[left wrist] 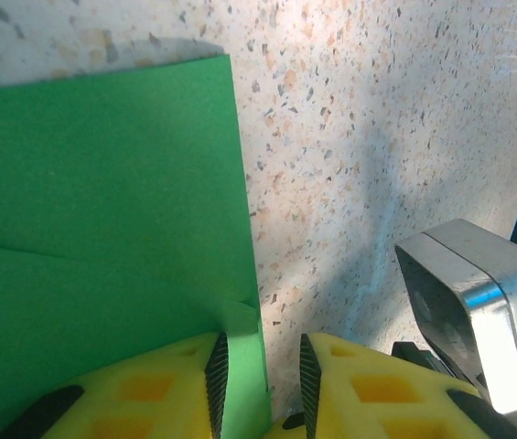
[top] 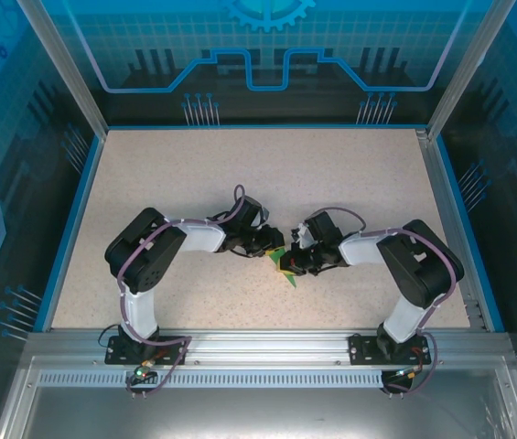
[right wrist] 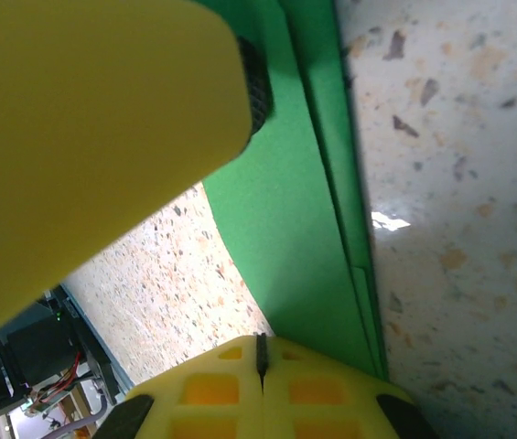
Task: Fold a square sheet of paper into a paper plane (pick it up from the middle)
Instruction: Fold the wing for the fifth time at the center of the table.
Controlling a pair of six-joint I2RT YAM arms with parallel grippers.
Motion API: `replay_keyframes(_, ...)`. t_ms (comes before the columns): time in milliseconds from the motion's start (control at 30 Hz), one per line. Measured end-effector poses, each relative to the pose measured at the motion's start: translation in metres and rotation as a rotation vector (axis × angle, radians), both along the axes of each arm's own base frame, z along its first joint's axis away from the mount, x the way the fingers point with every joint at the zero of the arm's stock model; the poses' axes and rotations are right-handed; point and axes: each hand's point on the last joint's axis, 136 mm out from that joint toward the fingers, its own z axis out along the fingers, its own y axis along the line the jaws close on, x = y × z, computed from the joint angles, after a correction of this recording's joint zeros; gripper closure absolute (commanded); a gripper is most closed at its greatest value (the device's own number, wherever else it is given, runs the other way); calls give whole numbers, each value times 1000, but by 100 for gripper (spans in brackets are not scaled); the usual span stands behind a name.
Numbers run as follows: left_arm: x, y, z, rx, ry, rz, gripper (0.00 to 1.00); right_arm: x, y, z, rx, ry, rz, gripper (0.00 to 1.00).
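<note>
Standing slightly parted, the jaws of the left gripper (left wrist: 258, 384) straddled one edge of the green sheet of paper (left wrist: 102, 229) without visibly clamping it, and bare table showed in the gap beside one pad. Opposite, the right gripper (right wrist: 260, 364) had its fingers pressed together at the paper's other side; whether any paper was caught between them could not be told. The sheet lay on the speckled table (top: 240, 174), between the two arms in the near half of the surface, inside the blue-walled enclosure (top: 267, 55). It was no longer a plain square: a crease ran across it and stacked layers showed along one edge, suggesting several folds were done. By the look of it the narrow dart was unfinished, with further folds left to make.
</note>
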Motion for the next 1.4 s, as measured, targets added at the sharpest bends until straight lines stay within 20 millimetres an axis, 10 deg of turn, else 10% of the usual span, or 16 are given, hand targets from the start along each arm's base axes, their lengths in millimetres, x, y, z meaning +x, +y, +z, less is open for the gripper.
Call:
replay_keyframes(867, 2, 1, 0, -28, 15, 16, 69, -72, -47, 3, -42, 12, 56, 96)
replay_keyframes(1167, 1, 1, 0, -30, 16, 14, 69, -18, -19, 56, 40, -99, -19, 93)
replay_keyframes(1400, 2, 1, 1, -33, 18, 13, 69, 2, -5, 29, 22, -25, -51, 95)
